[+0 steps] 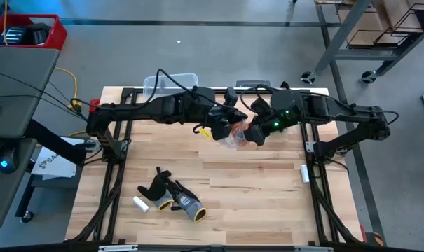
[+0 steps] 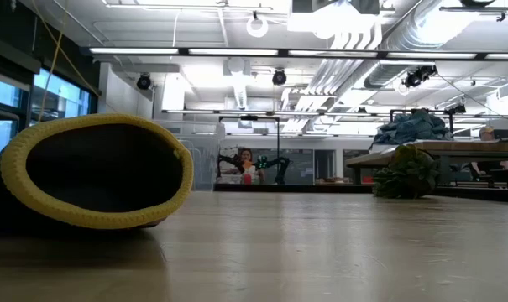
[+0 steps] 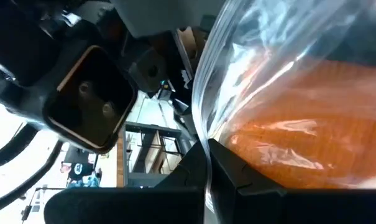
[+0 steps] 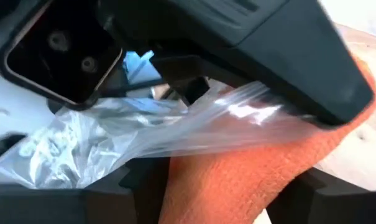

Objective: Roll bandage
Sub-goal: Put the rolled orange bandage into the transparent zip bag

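The orange bandage (image 1: 252, 133) hangs high over the table's middle, partly inside a clear plastic bag (image 1: 233, 138). In the left wrist view the bandage (image 3: 299, 137) shows through the bag's wall (image 3: 262, 56). My left gripper (image 3: 207, 171) is shut on the bag. My right gripper (image 4: 231, 186) faces it from the right with its fingers wide apart, and the bare end of the bandage (image 4: 237, 174) lies between them, under the plastic (image 4: 175, 134). My left gripper pinches a gathered edge of the clear bag (image 3: 204, 140) between its two fingers, coming nearly level from the table's left. The bag is lifted clear of the table, with the bandage inside it beyond the fingers. My right gripper stands around the bandage's end; whether its fingers touch it I cannot tell.
A pair of black, grey and yellow gloves (image 1: 173, 194) and a small white cylinder (image 1: 140, 204) lie near the table's front left; one glove's yellow cuff (image 2: 94, 172) fills the low view's left. A clear container (image 1: 171, 82) sits at the far edge.
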Motion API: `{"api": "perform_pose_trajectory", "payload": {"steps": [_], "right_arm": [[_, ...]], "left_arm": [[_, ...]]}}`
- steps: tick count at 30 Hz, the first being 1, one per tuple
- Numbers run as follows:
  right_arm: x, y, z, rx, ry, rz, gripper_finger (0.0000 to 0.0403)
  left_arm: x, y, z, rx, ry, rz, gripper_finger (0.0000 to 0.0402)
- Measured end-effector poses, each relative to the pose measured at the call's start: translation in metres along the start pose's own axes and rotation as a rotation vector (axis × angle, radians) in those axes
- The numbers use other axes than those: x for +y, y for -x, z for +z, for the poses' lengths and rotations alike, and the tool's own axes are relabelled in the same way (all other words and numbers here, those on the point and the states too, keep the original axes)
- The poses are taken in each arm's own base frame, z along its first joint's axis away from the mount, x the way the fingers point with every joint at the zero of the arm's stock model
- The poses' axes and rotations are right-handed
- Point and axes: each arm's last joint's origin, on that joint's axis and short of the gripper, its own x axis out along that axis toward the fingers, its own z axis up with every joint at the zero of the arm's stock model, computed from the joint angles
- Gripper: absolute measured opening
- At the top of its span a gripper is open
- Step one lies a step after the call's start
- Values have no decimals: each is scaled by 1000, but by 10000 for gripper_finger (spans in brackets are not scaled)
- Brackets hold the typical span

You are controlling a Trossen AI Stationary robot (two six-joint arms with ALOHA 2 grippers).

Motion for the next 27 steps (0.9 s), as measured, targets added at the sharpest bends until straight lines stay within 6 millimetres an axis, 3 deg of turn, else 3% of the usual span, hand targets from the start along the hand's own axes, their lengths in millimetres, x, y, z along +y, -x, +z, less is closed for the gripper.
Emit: {"api": "perform_pose_trajectory", "payload": {"steps": [8, 15, 27], "right_arm": [[-11, 20, -1, 103, 170, 0, 220], [-17, 33, -1, 167, 257, 50, 220], [-28, 37, -11, 300, 463, 11, 220]], "left_arm": [[-7, 0, 10, 56, -5, 2, 0], [-15, -19, 12, 79, 18, 30, 0], [-30, -47, 16, 53, 95, 59, 0]]}}
